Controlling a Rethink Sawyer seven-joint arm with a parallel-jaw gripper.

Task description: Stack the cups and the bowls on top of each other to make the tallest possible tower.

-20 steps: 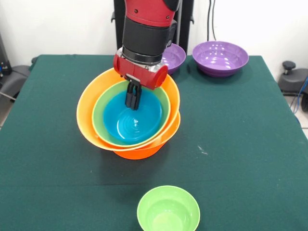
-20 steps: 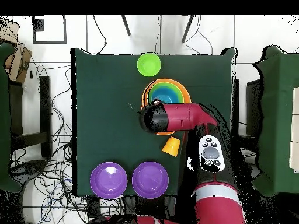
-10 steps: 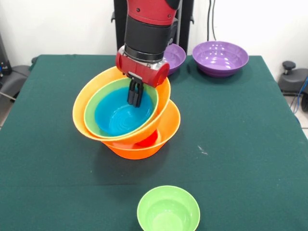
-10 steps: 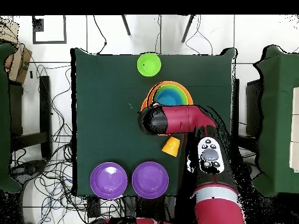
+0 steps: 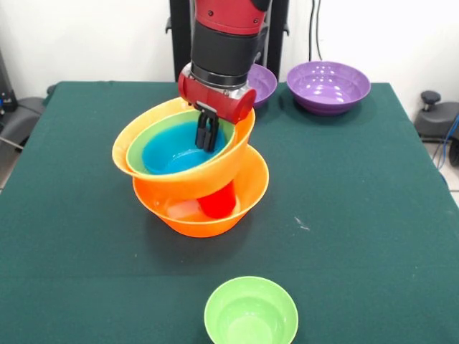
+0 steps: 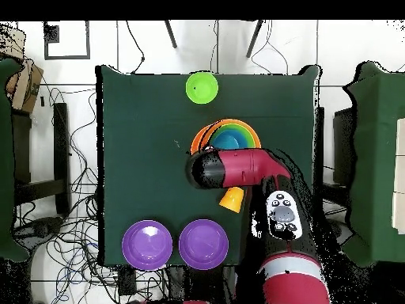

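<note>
The tool (image 5: 207, 136) reaches down into the nested set of bowls with its two dark fingers close together on the far wall, so I judge it closed inside the blue bowl, which is nested with the green bowl (image 5: 147, 147) in the upper orange bowl, and pushing against its wall, with no rim between the fingers. The set rests tilted, its side away from the tool lower, propped on the red cup and the lower orange bowl and not held by the tool. Directly under the tool sits the lower orange bowl (image 5: 244, 204), base of the tower, resting on the green worktop (image 5: 358, 215), and a red cup (image 5: 218, 203) stands inside it, which is likely why the nested set sits high rather than seating fully. Nearer the camera than the tool, well apart, a small green bowl (image 5: 251, 314) waits unstacked. Behind the tool two purple bowls (image 5: 328, 86) rest at the far edge, and the overhead view shows an orange cup (image 6: 231, 199) beside the arm.
</note>
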